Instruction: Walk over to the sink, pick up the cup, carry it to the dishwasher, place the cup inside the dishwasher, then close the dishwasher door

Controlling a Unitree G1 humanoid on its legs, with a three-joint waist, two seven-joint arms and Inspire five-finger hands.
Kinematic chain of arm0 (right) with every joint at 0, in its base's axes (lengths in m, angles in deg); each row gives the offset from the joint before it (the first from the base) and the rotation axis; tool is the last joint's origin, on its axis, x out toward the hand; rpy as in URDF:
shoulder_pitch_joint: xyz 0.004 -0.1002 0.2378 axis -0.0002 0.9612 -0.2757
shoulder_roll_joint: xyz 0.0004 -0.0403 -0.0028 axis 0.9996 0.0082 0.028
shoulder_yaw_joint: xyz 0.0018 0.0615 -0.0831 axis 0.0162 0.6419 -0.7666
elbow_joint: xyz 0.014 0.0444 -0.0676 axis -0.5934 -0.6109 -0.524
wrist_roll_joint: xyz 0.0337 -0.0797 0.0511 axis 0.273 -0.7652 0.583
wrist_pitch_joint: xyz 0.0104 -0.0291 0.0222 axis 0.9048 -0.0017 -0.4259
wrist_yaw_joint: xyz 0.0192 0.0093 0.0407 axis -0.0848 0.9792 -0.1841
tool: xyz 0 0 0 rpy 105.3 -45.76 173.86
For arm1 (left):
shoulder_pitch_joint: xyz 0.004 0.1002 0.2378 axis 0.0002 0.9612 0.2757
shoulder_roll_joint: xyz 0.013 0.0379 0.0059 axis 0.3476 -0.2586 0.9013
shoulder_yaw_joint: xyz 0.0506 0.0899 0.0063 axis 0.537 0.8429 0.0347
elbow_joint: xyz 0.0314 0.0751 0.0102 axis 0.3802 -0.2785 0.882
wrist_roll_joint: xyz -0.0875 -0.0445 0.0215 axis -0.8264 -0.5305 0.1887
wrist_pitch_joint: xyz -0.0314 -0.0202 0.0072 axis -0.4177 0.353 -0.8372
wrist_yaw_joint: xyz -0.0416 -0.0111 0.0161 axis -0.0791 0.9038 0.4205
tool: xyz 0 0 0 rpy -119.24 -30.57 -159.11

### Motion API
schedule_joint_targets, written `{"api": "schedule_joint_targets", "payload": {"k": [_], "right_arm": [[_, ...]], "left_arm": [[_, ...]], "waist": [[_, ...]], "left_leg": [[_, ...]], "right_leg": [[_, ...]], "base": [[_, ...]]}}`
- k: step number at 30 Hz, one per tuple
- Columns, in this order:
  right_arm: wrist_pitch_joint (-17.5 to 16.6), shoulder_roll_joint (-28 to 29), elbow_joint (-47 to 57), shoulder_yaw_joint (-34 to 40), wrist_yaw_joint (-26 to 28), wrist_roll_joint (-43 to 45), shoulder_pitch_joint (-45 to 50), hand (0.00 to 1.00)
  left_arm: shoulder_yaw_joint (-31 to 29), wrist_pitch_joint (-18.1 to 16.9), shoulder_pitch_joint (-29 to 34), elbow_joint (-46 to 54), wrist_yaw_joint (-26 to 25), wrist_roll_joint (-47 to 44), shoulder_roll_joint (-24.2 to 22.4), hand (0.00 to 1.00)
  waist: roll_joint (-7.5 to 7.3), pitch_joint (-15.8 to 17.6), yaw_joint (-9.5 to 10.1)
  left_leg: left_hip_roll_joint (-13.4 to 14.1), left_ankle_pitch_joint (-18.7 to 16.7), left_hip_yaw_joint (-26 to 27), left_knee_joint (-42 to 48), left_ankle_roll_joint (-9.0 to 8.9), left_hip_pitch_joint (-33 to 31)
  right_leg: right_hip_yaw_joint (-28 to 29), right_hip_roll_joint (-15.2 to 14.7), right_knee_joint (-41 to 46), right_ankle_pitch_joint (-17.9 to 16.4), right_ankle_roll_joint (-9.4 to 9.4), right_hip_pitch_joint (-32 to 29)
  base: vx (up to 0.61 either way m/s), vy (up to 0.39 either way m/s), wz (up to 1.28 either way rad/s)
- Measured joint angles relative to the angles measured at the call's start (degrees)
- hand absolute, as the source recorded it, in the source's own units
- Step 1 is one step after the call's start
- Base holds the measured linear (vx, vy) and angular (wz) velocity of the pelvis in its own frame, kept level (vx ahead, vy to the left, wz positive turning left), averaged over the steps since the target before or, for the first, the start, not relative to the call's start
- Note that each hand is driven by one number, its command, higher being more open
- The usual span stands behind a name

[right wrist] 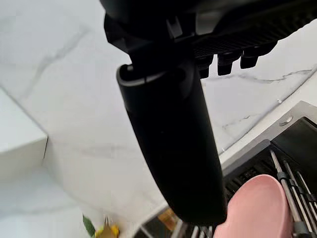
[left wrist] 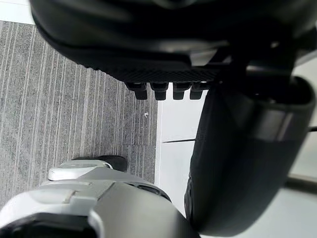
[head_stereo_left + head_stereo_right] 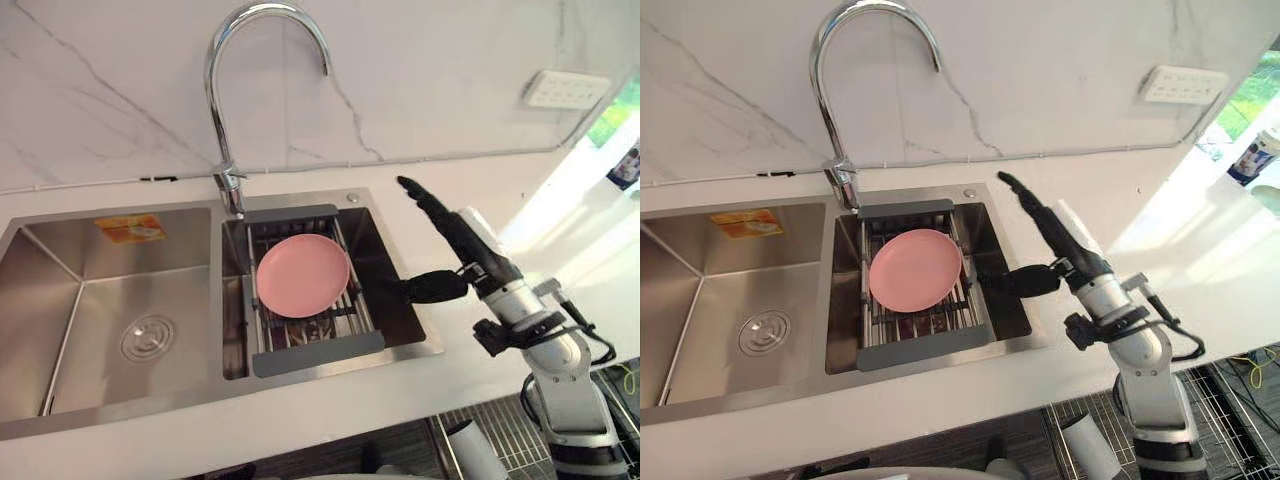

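Cup (image 3: 1252,155): blue and white, upright at the bench's (image 3: 1200,250) far corner, well to the right of the right robot hand (image 3: 1072,252), apart from it.
Right robot hand: fingers straight, thumb spread, holding nothing, above the sink's (image 3: 700,300) right rim.
Pink plate (image 3: 915,268): on the rack (image 3: 925,350), just left of its thumb.
Left robot hand (image 2: 168,74): fingers relaxed, above the floor (image 2: 74,99).

1. I find the sink (image 3: 60,330) to be brushed stainless steel with two basins, set flush into a white counter (image 3: 300,420).
2. The left basin (image 3: 110,300) is the wider one, with a round drain (image 3: 147,338) in its floor and an orange sticker (image 3: 130,229) on its back wall.
3. The right basin (image 3: 398,318) is narrower. A grey drain rack (image 3: 320,355) spans it and carries a pink plate (image 3: 303,276), tilted.
4. A chrome gooseneck faucet (image 3: 215,100) stands on the back rim between the basins.
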Motion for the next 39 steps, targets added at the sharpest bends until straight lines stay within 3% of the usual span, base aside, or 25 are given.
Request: {"api": "schedule_joint_targets", "payload": {"k": [7, 13, 21, 39], "right_arm": [[-0.18, -1.76, 0.46, -5.85, 6.64, -11.95, -6.35, 1.0], [-1.41, -1.97, -2.21, -10.44, 7.1, -21.06, -9.43, 1.0], [-3.81, -1.9, -5.07, -14.77, 6.85, -26.22, -12.2, 1.0], [-4.43, 0.45, -14.84, -20.31, -2.8, -31.07, -11.84, 1.0]], "left_arm": [[-0.17, 1.77, -0.58, -0.04, 0.57, 0.02, 0.15, 1.0], [-0.15, 2.84, -0.99, -0.02, 0.8, 0.06, 0.31, 1.0], [-0.01, 4.44, -1.57, 0.07, 0.97, 0.08, 0.58, 1.0], [1.39, 5.96, -1.81, 1.26, 1.66, -0.12, 0.87, 1.0]], "waist": [[-0.04, -1.3, 0.49], [-0.13, -1.59, 0.55], [-0.42, -2.3, 0.9], [-0.29, -2.8, 2.1]], "left_leg": [[0.73, 0.91, 0.01, -0.76, -0.79, -0.9], [0.72, 1.58, 0.05, -1.49, -0.84, -1.25], [0.83, 2.69, -0.03, -2.35, -1.08, -2.16], [1.47, 4.81, -1.18, -4.29, -1.97, -2.55]], "right_leg": [[-0.01, 0.62, -0.01, 0.31, -0.45, -1.3], [0.01, 0.84, -0.03, 0.6, -0.84, -1.99], [-0.09, 0.84, -0.04, 1.02, -1.37, -3.18], [-1.57, 1.49, -0.1, 1.34, -1.8, -3.94]], "base": [[-0.04, -0.048, -0.01], [-0.04, -0.035, 0.0], [-0.05, -0.033, 0.01], [-0.03, -0.026, 0.03]]}}
